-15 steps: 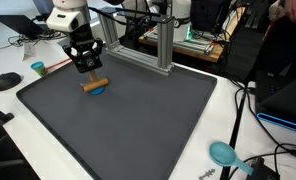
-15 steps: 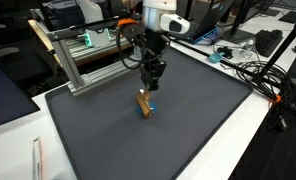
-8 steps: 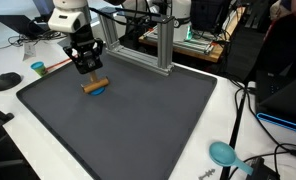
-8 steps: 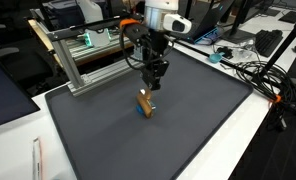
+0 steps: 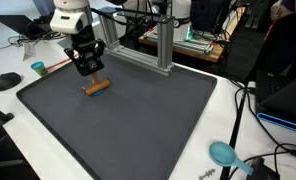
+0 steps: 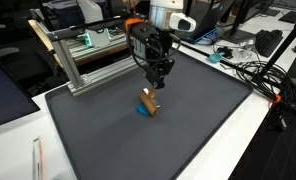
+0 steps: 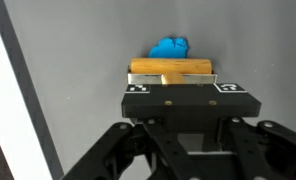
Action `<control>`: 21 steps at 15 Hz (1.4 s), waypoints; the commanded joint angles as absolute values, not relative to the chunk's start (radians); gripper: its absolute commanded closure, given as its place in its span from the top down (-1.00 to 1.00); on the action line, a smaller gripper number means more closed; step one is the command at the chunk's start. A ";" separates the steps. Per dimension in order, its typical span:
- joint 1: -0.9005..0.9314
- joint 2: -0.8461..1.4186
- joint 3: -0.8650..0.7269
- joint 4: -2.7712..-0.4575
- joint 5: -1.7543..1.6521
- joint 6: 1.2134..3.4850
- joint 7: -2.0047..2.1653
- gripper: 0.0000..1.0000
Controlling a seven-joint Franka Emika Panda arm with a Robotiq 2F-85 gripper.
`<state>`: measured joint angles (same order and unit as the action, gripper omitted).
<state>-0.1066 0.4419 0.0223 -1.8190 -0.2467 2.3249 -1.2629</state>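
Note:
A short wooden bar lies crosswise just ahead of my gripper, with a blue piece beyond it. A small wooden stem runs from the bar back under the gripper's black front plate, which hides the fingertips. In both exterior views the gripper points down over the dark mat, and the wooden bar sits right below it. The blue piece shows in both exterior views. The gripper looks shut on the stem.
An aluminium frame stands at the mat's far edge. A small blue cup and a black mouse sit on the white table beside the mat. A teal object and cables lie near the other edges.
The gripper and the wooden bar have shifted slightly together across the mat. The blue piece, seen under the bar before, is still visible in both exterior views.

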 commanded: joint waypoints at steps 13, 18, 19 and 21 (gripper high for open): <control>-0.092 0.516 0.037 -1.771 -0.239 2.324 -1.289 -0.56; -0.103 0.519 0.010 -1.779 -0.255 2.329 -1.268 -0.56; -0.104 0.521 -0.003 -1.782 -0.267 2.331 -1.255 -0.56; -0.106 0.523 -0.025 -1.788 -0.285 2.330 -1.234 -0.56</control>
<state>-0.0973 0.4541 0.0094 -1.7984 -0.2515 2.3091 -1.2602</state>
